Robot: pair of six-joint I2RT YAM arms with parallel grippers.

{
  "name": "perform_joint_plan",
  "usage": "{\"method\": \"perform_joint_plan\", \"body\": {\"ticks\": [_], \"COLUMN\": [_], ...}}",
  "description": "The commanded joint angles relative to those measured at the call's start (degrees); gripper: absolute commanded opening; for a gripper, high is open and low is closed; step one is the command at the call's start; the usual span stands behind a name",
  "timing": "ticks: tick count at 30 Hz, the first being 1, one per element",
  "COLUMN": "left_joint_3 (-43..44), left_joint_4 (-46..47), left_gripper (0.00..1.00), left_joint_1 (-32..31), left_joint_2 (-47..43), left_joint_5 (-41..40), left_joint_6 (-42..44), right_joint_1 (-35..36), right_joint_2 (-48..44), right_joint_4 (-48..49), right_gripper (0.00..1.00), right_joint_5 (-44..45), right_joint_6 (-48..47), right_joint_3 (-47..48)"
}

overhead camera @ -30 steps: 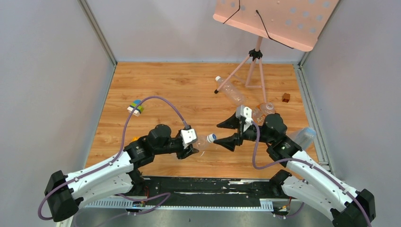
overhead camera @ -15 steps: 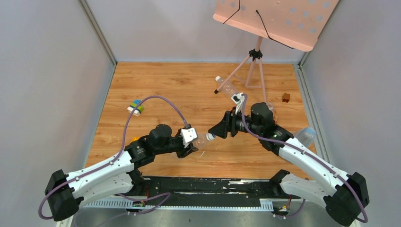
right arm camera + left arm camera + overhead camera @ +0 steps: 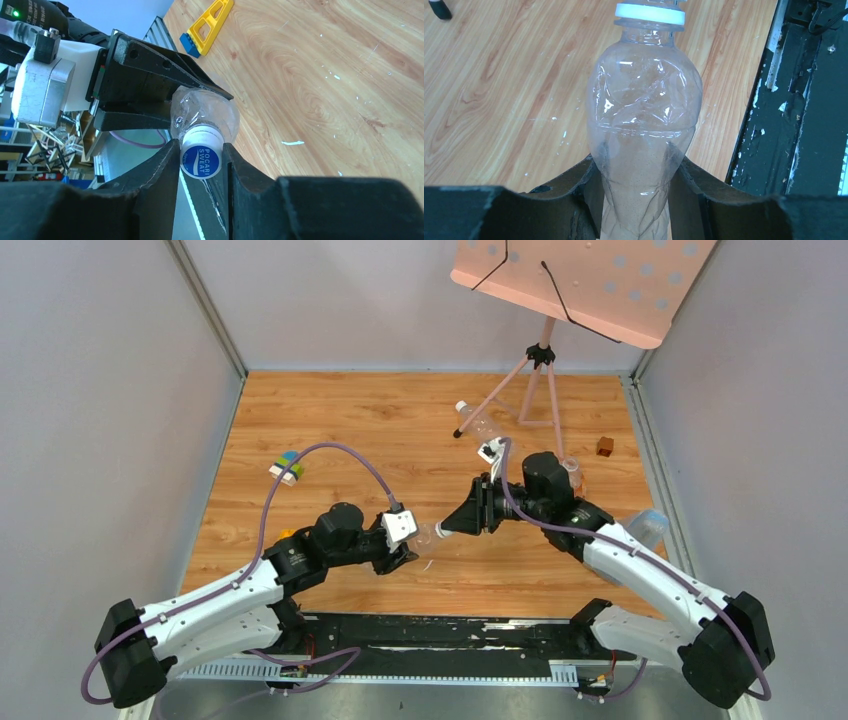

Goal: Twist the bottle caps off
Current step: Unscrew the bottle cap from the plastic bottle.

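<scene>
top: high, looking down | wrists: close, facing each other | shared: bottle (image 3: pixel 644 125)

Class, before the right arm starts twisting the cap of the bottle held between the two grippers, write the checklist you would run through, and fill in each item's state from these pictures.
1. Left gripper shut on the bottle body: ok.
2. Right gripper closed against both sides of the cap: ok.
3. Cap seated on the neck, facing the right gripper: ok.
4. Held bottle apart from the other bottles on the table: ok.
5. Grip tight enough not to slip while twisting: cannot tell.
</scene>
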Motion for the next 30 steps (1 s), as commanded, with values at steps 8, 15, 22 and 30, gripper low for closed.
{"method": "perform_joint_plan", "body": {"ticks": [8, 15, 22, 30], "left_joint_3": [0.8, 0.6, 0.2, 0.1], "left_joint_4": [2.8, 3.9, 4.3, 3.3], "left_gripper": [0.15, 0.15, 0.15, 0.15], "left_joint_1": [0.2, 0.2, 0.2, 0.3], "left_joint_2": [-0.6, -0.5, -0.9, -1.1], "left_joint_5": [1.4, 2.8, 2.7, 3.4], "left_joint_6": [-0.4, -0.8, -0.3, -0.4], "right_joint_1": [0.1, 0.1, 0.1, 0.2], "right_joint_2": [-0.1, -2.5, -0.3, -2.2], "right_joint_4": [13.1, 22.4, 13.0, 8.3], "right_gripper": [0.16, 0.20, 0.38, 0.49], "right_joint_5": [-15.6, -27.0, -28.3, -26.1], "right_joint_6": [-31.3, -57.9, -59.9, -56.8], "right_joint_3": [-3.1, -11.4, -6.3, -5.0]}}
